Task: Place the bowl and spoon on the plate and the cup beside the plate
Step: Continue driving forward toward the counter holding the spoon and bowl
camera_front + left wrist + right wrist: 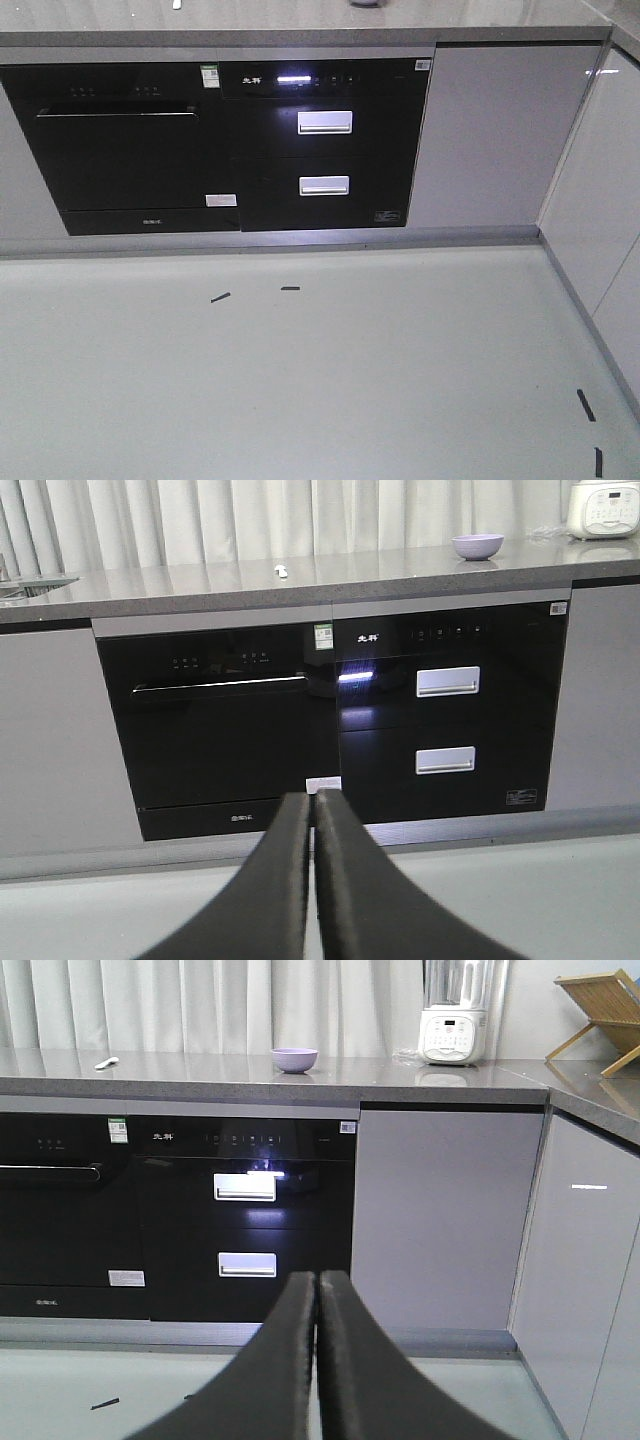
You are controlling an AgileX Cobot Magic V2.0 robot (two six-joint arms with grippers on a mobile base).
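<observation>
Left gripper (313,800) is showing its 2 black fingers pressed flat against each other. Only a hairline seam is running between them and nothing is sitting in it. It is hanging in open air, touching nothing. Right gripper (318,1278) is giving the same picture: 2 fingers closed tip to tip, gripping nothing, touching nothing.

Looking out past the left jaws, the bowl (478,546) is sitting upright on the grey countertop (200,585), far ahead, above and off to the right of the fingertips. The spoon (282,571) is lying on the same top, almost straight above the tips and a touch left, well apart from the bowl. A white blender is standing further right, beyond the bowl.

From the right jaws, the bowl (295,1058) is lining up nearly dead ahead, high above the tips and just left. The spoon (106,1062) is lying far off to the left. A white blender (455,1020) is standing to the right of the bowl, and a wooden rack (600,1010) is standing at far right.

Between both pairs of jaws and the counter's top, the black appliance fronts (230,730) are filling the view, with 2 silver drawer handles (447,681) just right of the left tips. The front camera is showing pale floor (320,380) with short black tape marks (220,297).
</observation>
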